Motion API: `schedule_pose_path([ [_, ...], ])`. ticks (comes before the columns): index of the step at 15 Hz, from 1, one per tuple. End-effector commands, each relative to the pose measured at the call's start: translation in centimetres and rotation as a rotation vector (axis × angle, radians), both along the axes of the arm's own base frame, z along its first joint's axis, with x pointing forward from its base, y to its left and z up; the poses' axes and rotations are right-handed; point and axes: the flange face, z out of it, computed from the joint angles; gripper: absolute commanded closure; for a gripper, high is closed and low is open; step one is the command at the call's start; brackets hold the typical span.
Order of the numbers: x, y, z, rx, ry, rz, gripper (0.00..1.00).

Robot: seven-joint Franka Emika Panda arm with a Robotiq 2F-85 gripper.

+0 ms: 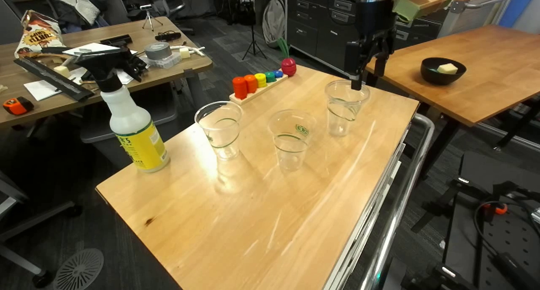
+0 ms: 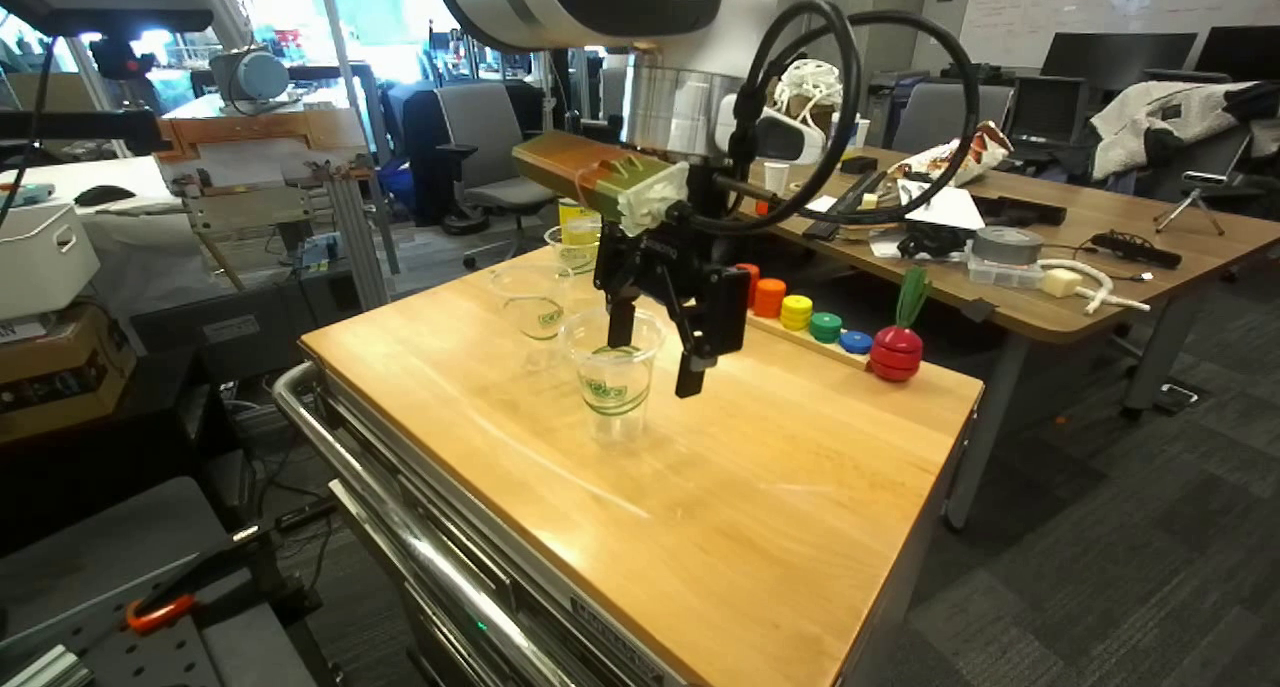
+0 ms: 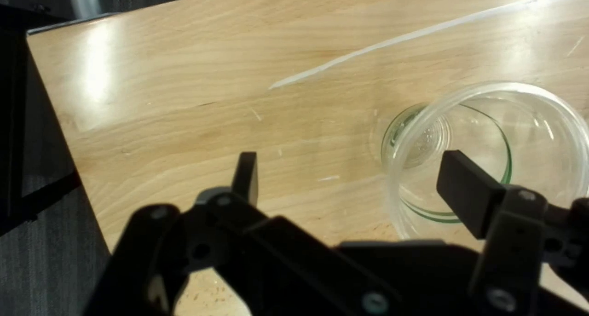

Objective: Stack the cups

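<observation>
Three clear plastic cups stand upright and apart on the wooden cart top. In an exterior view they are the left cup (image 1: 223, 134), the middle cup (image 1: 292, 144) and the right cup (image 1: 338, 120). In an exterior view the cup by the gripper (image 2: 612, 387) stands nearest, with the middle cup (image 2: 535, 317) and far cup (image 2: 573, 257) behind it. My gripper (image 2: 655, 357) is open and empty, pointing down at that nearest cup's rim. In the wrist view the gripper (image 3: 356, 187) has one finger over or inside the mouth of the cup (image 3: 487, 146); the other finger is outside it.
A yellow spray bottle (image 1: 143, 142) stands at the cart's left edge in an exterior view. A rainbow-coloured toy (image 1: 260, 81) with a red radish-like piece (image 1: 289, 67) lies along the back edge. A metal rail (image 2: 420, 537) runs along one cart side. A black bowl (image 1: 432, 77) sits on another table.
</observation>
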Motion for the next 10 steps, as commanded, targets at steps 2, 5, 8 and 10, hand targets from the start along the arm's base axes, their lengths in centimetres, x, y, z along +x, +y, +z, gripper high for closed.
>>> schedule_pose_path([
  [2,1.5,-1.0,-0.6,0.042,-0.018,-0.051,0.38],
  [5,1.8,-1.9,0.3,0.058,-0.044,-0.083,0.63],
  [8,1.9,-2.4,1.1,0.069,-0.066,-0.100,0.85],
  [10,1.8,-2.3,1.1,0.076,-0.066,-0.098,0.95],
])
